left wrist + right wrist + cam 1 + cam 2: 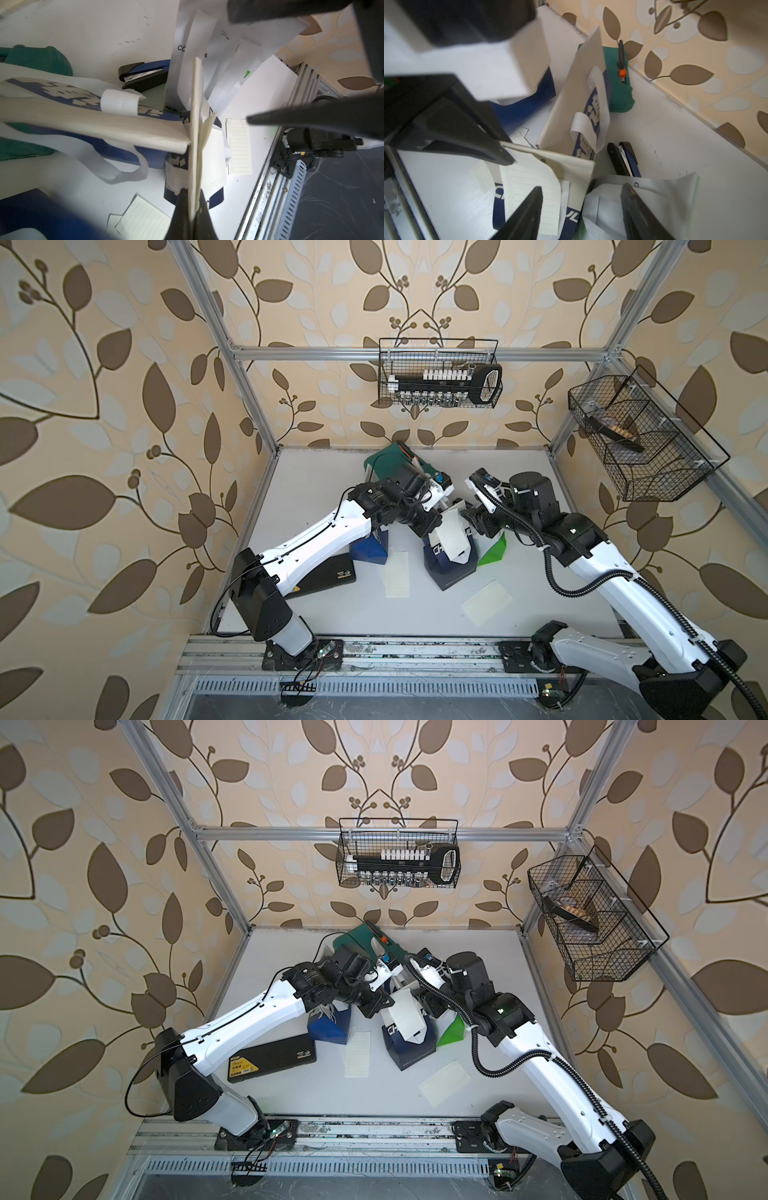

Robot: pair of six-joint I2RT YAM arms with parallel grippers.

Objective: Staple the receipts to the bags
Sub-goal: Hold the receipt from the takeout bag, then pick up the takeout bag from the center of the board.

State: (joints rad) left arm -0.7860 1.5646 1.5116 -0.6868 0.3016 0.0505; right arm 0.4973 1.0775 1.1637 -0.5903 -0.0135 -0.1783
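Between arms, cream lined receipt (452, 535) on navy bag (452, 574); left end effector (193, 194) clenches both, right end effector (581, 188) released.

White arms (320, 537); black joints (259, 599); ribbed cable (556, 574)

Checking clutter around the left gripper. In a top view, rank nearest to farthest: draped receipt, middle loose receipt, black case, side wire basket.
1. draped receipt: pinched in the shut left gripper, over the navy bag.
2. middle loose receipt: flat, table centre.
3. black case: front left of the table.
4. side wire basket: on the right wall.
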